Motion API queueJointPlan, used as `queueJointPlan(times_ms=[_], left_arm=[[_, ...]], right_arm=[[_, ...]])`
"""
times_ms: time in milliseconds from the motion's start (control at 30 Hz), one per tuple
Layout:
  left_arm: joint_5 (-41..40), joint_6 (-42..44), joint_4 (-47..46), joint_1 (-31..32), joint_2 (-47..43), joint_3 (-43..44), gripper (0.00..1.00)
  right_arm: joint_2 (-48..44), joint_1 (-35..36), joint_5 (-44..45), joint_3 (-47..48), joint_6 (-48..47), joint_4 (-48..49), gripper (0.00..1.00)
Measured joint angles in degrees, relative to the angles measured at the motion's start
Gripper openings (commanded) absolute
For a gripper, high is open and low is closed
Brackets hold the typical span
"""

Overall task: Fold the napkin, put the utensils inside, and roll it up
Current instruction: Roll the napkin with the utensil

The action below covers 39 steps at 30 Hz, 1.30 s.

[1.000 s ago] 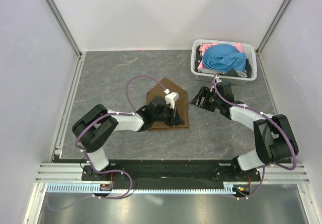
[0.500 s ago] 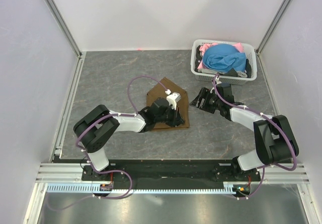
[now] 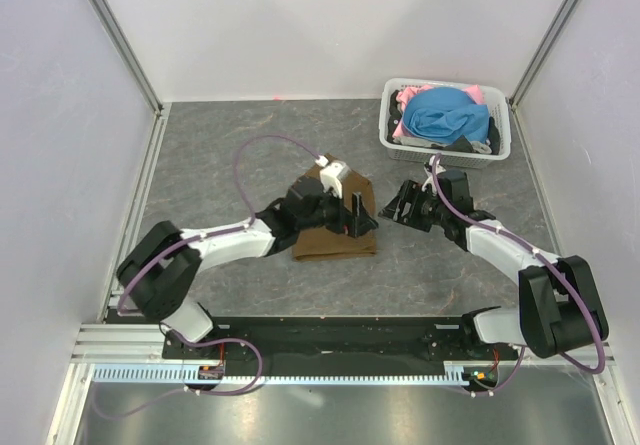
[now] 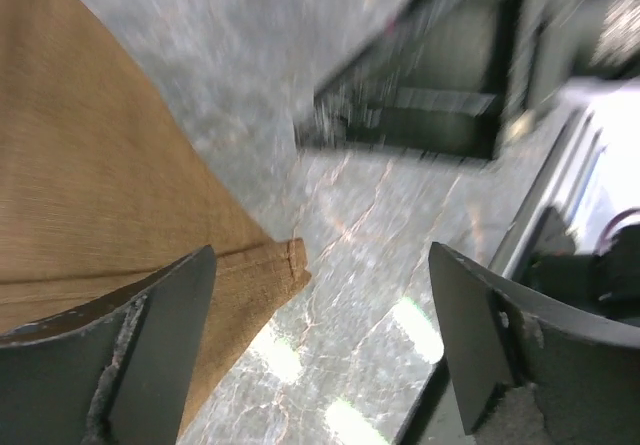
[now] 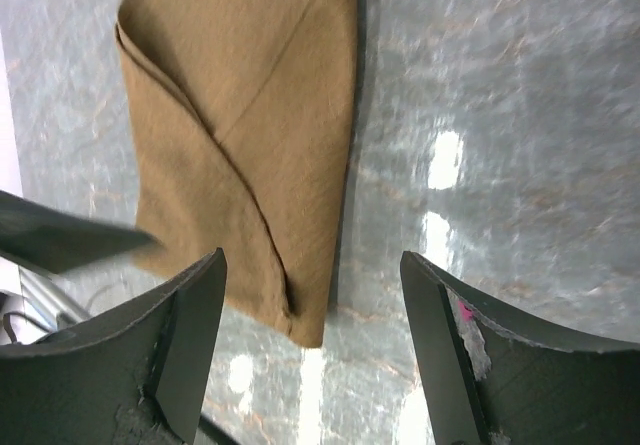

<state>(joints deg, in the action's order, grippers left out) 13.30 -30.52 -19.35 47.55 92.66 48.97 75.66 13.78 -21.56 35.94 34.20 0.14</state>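
Grey marbled tabletop [image 3: 220, 165]. White slatted plastic basket [image 3: 400, 148], upper right, with blue and pink cloth [image 3: 445, 115] heaped inside. Brown folded cloth napkin [image 3: 335, 245] lies flat at centre, its upper part hidden under the left gripper [image 3: 362, 213], fingers spread, nothing between. Right gripper [image 3: 400, 203] just right of the napkin, also spread and empty. Left wrist view is blurred at upper right.
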Motion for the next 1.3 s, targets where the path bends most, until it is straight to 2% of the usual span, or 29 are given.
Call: queueJointPlan(times_ms=[133,267,533,867,1067,1100,1300], left_arm=[[-0.9,-1.0,1.3,-4.7,-8.5,-3.3,0.98],[-2.9,-2.9,6.8,-11.1,-16.5,-7.6,0.98],[-1.1,-10.7,17.0,-25.4,-26.7,-19.3,0.98],[3.0,-14.9,20.5,-27.6,-29.1,-24.3,0.89],[6.1,-18.5,17.2,-28.0,-27.6,-28.8,0.86],[6.6,-19.2,16.0,-28.0,-26.9,-29.6,0.84],[9.5,-22.5,9.5,-28.0,-23.5,-31.1,0.75]], right_arm=[[0.0,1.2,-1.7,-1.7,-0.6,-1.2,0.78],[0.0,3.8,-2.4,-4.0,-0.5,-2.2,0.76],[2.2,6.1,-4.2,-5.5,1.6,0.7,0.67],[5.9,6.9,-4.0,-5.5,2.9,3.3,0.4],[7.5,6.9,-4.0,-5.5,3.1,4.2,0.23],[7.7,6.9,-4.0,-5.5,3.1,4.2,0.17],[8.1,7.0,-4.1,-5.5,3.1,4.5,0.11]])
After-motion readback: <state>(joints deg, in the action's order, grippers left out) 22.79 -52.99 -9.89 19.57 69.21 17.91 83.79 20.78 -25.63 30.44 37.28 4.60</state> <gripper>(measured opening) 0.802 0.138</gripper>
